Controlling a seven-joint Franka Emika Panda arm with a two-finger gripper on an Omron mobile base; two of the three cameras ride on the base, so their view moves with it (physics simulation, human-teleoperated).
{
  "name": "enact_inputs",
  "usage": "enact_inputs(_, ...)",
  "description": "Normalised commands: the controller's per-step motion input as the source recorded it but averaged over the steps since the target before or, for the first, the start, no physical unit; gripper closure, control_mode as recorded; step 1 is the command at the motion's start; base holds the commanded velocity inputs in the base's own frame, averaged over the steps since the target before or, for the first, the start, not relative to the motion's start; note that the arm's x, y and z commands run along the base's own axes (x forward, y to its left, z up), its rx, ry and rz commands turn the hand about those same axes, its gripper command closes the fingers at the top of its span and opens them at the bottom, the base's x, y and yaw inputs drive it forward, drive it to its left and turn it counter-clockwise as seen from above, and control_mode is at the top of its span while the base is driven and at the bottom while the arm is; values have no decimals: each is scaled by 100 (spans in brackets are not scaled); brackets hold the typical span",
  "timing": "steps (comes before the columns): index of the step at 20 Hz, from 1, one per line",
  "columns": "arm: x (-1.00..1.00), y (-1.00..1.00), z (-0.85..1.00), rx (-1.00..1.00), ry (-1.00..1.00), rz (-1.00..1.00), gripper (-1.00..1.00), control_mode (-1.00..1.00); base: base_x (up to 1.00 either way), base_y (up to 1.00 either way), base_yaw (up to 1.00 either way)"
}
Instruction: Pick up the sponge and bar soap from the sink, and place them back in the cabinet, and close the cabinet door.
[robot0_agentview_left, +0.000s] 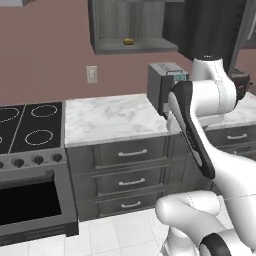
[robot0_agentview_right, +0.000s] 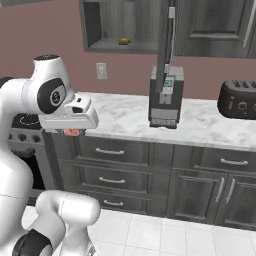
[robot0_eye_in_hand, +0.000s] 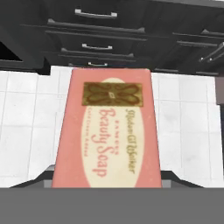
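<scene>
My gripper (robot0_agentview_right: 73, 133) hangs in front of the counter at drawer height, shut on the bar soap (robot0_eye_in_hand: 107, 131), a pink block labelled "Beauty Soap". In the right base view the bar soap (robot0_agentview_right: 73, 132) peeks out under the white hand. The sponge (robot0_agentview_left: 129, 41) (robot0_agentview_right: 124, 40) lies on the shelf of the open cabinet (robot0_agentview_left: 135, 47) (robot0_agentview_right: 115, 46) high on the wall. The cabinet door (robot0_agentview_right: 166, 40) stands swung out, seen edge-on; in the left base view the cabinet door (robot0_agentview_left: 207, 30) is a dark panel right of the shelf. The sink is out of view.
A coffee machine (robot0_agentview_left: 161, 86) (robot0_agentview_right: 166, 97) stands on the marble counter (robot0_agentview_left: 110, 119) below the cabinet. A toaster (robot0_agentview_right: 239, 99) sits further right. A stove (robot0_agentview_left: 30, 125) with its oven is at the left. Drawers (robot0_agentview_left: 131, 152) line the counter front above white floor tiles (robot0_eye_in_hand: 26, 131).
</scene>
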Motion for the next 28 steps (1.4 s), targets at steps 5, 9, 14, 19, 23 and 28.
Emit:
enact_inputs(5, 0, 0, 0, 0, 0, 0, 100, 100, 71, -40, 4)
enact_inputs(9, 0, 0, 0, 0, 0, 0, 100, 100, 67, -2, 2)
enact_inputs(14, 0, 0, 0, 0, 0, 0, 100, 100, 72, -1, 0)
enact_inputs(19, 0, 0, 0, 0, 0, 0, 100, 100, 64, -12, 0)
enact_inputs(23, 0, 0, 0, 0, 0, 0, 100, 100, 41, -17, 2)
enact_inputs(28, 0, 0, 0, 0, 0, 0, 100, 100, 22, -21, 4)
